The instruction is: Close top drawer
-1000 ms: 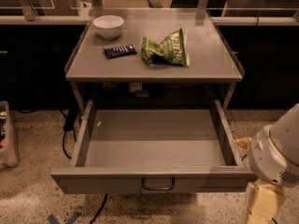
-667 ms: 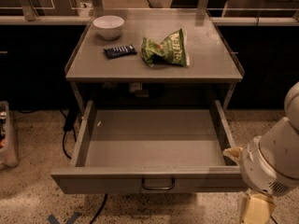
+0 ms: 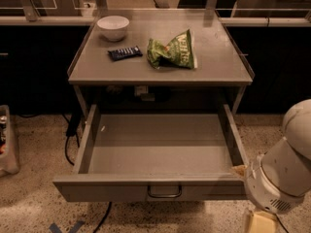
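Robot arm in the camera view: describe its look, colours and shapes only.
The arm at the lower right is built of smooth, rounded white shells, with a small slotted vent low on one. The gripper, at the bottom edge below it, shows as a pale cream block. No cables or markings show.

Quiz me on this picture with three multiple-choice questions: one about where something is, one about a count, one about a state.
1. Where is the robot's claw?
A) far left
B) bottom right, beside the top drawer's front corner
C) inside that drawer

2. How many items lie on the cabinet top?
A) one
B) five
C) three

3. The top drawer is:
A) pulled out
B) shut
C) removed

Answers:
1. B: the claw hangs below the white arm by that corner.
2. C: a white bowl, a dark snack bar and a green chip bag.
3. A: its bare inside shows.
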`<state>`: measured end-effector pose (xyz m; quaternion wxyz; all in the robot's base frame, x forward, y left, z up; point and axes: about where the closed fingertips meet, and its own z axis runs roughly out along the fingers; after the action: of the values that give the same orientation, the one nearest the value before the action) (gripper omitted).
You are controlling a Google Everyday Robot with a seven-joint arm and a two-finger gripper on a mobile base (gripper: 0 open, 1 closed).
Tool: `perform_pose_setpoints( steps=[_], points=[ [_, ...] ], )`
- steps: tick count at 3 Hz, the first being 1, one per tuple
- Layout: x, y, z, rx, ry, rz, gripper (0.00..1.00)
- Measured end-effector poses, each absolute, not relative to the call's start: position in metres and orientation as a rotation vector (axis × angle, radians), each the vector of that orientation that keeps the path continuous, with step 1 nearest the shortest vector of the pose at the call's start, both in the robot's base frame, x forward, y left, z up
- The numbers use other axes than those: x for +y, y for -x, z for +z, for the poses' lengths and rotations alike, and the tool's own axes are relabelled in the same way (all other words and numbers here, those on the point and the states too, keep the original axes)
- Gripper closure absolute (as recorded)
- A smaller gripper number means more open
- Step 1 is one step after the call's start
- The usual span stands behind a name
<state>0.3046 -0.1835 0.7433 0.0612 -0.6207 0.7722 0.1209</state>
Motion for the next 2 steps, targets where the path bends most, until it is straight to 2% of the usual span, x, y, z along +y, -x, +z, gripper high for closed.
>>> perform_pose_setpoints(
  steps=[1,2],
  points=[
    [-0.1839,-0.3044,0.7420,2.340,1.875,0.367,0.15],
    [-0.1839,-0.3044,0.7420,2.340,1.875,0.367,0.37]
  ],
)
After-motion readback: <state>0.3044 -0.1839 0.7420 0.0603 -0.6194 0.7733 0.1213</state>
